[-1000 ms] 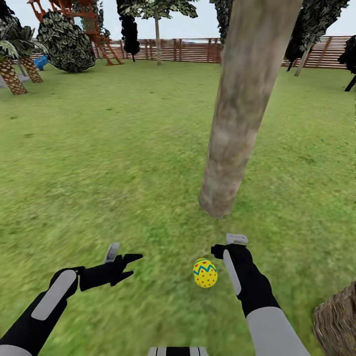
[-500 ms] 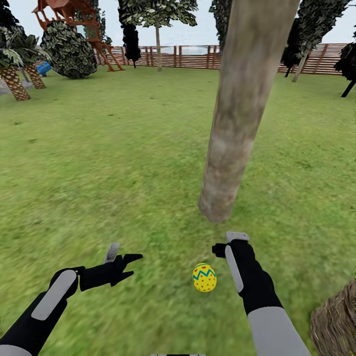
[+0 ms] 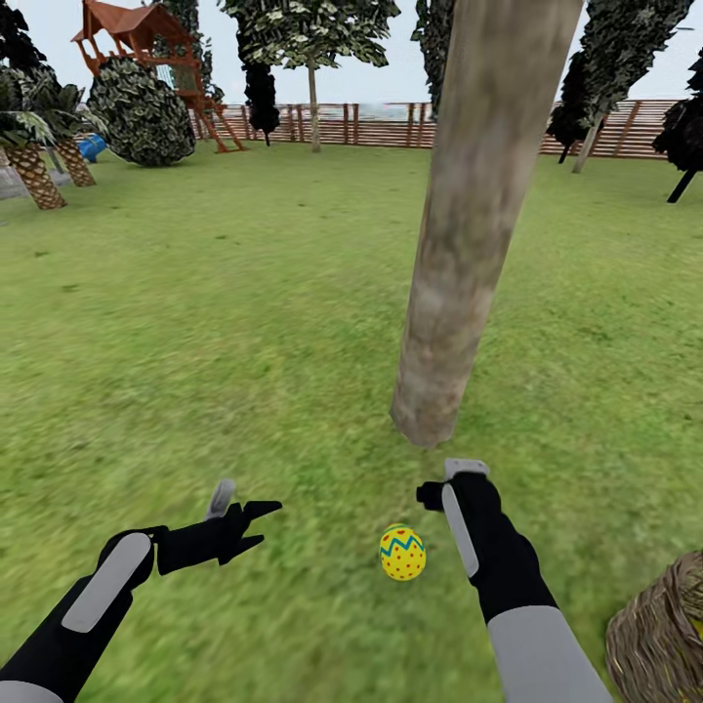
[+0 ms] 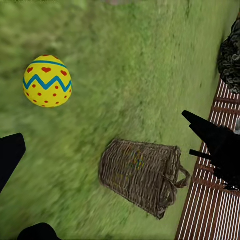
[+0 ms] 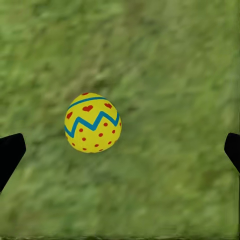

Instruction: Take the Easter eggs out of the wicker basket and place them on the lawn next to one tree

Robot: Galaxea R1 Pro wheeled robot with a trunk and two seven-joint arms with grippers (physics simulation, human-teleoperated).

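One yellow Easter egg [image 3: 402, 553] with a blue zigzag and red dots lies on the lawn [image 3: 244, 342], a short way in front of the foot of the thick grey-beige tree trunk [image 3: 459, 273]. My right gripper [image 5: 120, 150] hangs open above the egg [image 5: 93, 122], nothing between its fingers; its black wrist [image 3: 469, 508] stands just right of the egg. My left gripper [image 3: 256, 522] is open and empty, left of the egg. The wicker basket [image 3: 659, 635] sits at the lower right, a speck of yellow at its rim. The left wrist view has the egg [image 4: 47, 81] and basket [image 4: 142, 175] apart.
A brown slat fence [image 3: 371, 122] closes the far side of the garden. A wooden playset [image 3: 146, 39], a round shrub [image 3: 146, 117] and short palms [image 3: 39, 166] stand far left, dark cypresses [image 3: 262, 93] at the back. Open grass stretches left of the trunk.
The whole view has tilted up a little, so more of the basket and playset show. The egg lies in the same spot on the grass, and both arms hold still.
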